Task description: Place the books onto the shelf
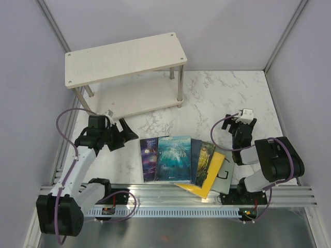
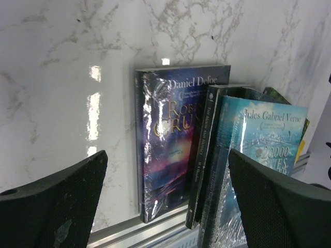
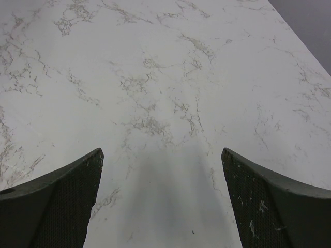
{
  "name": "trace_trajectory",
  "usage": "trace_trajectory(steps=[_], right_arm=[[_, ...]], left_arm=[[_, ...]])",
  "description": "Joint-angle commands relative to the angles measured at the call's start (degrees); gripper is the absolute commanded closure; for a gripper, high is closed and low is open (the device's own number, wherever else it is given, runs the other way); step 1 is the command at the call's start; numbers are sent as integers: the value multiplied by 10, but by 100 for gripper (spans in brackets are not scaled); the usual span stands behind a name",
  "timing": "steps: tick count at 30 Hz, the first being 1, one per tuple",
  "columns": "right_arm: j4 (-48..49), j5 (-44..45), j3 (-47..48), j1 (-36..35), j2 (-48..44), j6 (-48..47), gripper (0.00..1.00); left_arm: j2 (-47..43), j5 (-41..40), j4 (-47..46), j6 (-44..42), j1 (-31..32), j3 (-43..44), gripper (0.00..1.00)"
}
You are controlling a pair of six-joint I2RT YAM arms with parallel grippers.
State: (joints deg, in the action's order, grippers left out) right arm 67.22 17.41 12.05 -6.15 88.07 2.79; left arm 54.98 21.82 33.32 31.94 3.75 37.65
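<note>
The books lie fanned out flat near the table's front edge: purple galaxy (image 1: 150,159), teal-blue (image 1: 174,156), a dark one (image 1: 196,160), green-gold (image 1: 206,156), yellow (image 1: 202,183) and pale grey with a "G" (image 1: 225,179). The shelf (image 1: 124,59), with two pale wooden boards on thin metal legs, stands at the back left and holds nothing. My left gripper (image 1: 126,134) hovers open just left of the purple book (image 2: 170,144); the teal book (image 2: 261,155) lies beside it. My right gripper (image 1: 234,124) is open over bare marble, right of the books. Nothing sits between the open jaws of either gripper (image 2: 166,155) (image 3: 162,151).
The white marble table top (image 1: 217,98) runs between the shelf and the books. A slotted aluminium rail (image 1: 181,199) lines the near edge, and the book ends overhang it. Grey enclosure walls close in on the left, back and right.
</note>
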Motion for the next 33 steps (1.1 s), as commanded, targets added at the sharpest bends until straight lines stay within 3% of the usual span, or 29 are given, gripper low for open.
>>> trace_trajectory(steps=[1,6,8,11,15,17,19,20,21,22,25,26,27,29,33], right_arm=[[27,-6,8,1,-4,6,2],[23,-7,9,2,-6,6,2],[34,37,7,-21,-18,6,2],[-94,92,68,-29,-68,7,2],[-362,135,187,-30,-143,51,2],[-538,173,278,-30,-174,132,2],[-644,270,325,-26,-201,233,2],[-783,281,365,-22,-217,375,2],[-825,257,377,-17,-224,396,2],[-833,137,386,-7,-233,364,2],[-872,-31,408,-8,-240,375,7],[-887,-134,416,-9,-233,379,7],[-888,-191,413,-11,-231,394,2],[-895,-280,401,-44,-240,419,2],[-860,-279,368,-154,-303,460,2]], left_arm=[[5,79,-5,14,34,8,0],[32,67,-6,21,133,32,0],[40,53,-6,28,157,43,0],[36,65,-8,36,177,36,0],[18,130,-39,35,186,-1,0],[11,149,-48,34,189,-14,0],[2,170,-70,37,194,-36,0],[0,175,-78,41,195,-43,0],[-4,185,-87,49,196,-57,0],[-6,190,-109,55,198,-64,0],[-8,195,-148,79,209,-87,0],[-7,195,-157,84,213,-92,0],[-8,196,-168,94,217,-101,0],[-6,195,-194,104,222,-109,0],[-1,194,-236,130,232,-129,0]])
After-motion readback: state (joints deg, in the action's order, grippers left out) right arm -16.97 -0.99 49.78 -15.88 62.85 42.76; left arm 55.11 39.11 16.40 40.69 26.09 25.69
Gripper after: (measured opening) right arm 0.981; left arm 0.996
